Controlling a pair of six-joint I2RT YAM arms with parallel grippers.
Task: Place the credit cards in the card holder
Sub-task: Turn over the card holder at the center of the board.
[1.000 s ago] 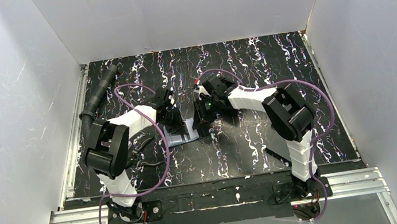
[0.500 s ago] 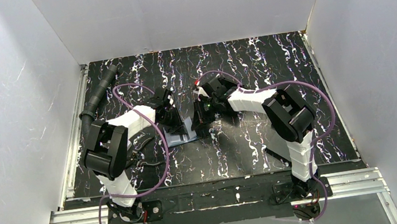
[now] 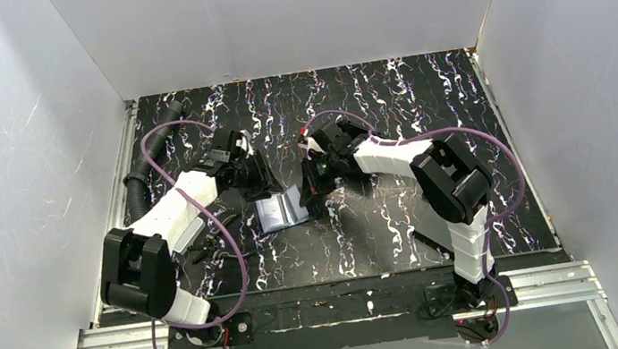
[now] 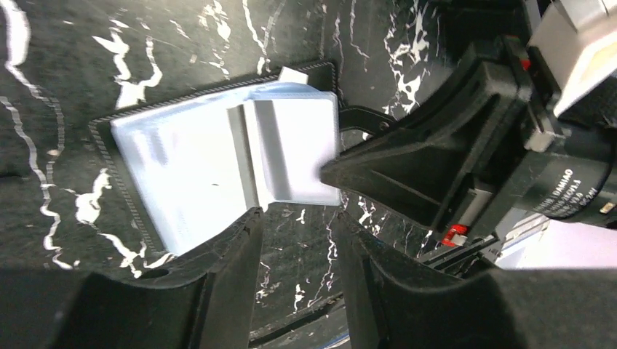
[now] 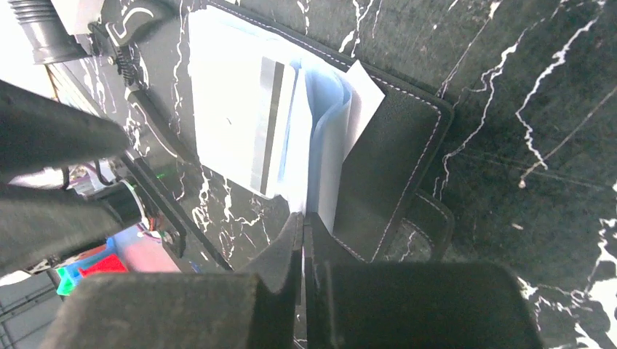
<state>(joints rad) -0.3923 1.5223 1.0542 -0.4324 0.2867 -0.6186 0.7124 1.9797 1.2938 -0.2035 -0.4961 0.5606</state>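
The card holder (image 3: pixel 281 210) lies open on the table, black outside and pale blue-grey inside. In the right wrist view its black flap (image 5: pixel 393 160) stands to the right, and a white card with a grey stripe (image 5: pixel 269 123) lies on the pale inside against the pocket. A second white card corner (image 5: pixel 364 87) pokes out behind the pocket. My right gripper (image 5: pixel 303 218) (image 3: pixel 310 194) is shut on the pale pocket edge of the holder. My left gripper (image 4: pixel 295 218) (image 3: pixel 259 179) is open and empty, above the holder.
A black ribbed hose (image 3: pixel 153 145) lies along the table's left edge. White walls close the table on three sides. The right arm's black gripper body (image 4: pixel 451 167) fills the right of the left wrist view, close to my left fingers.
My left arm has swung its elbow out to the left and its gripper has lifted up off the holder. The right gripper has closed on the holder.
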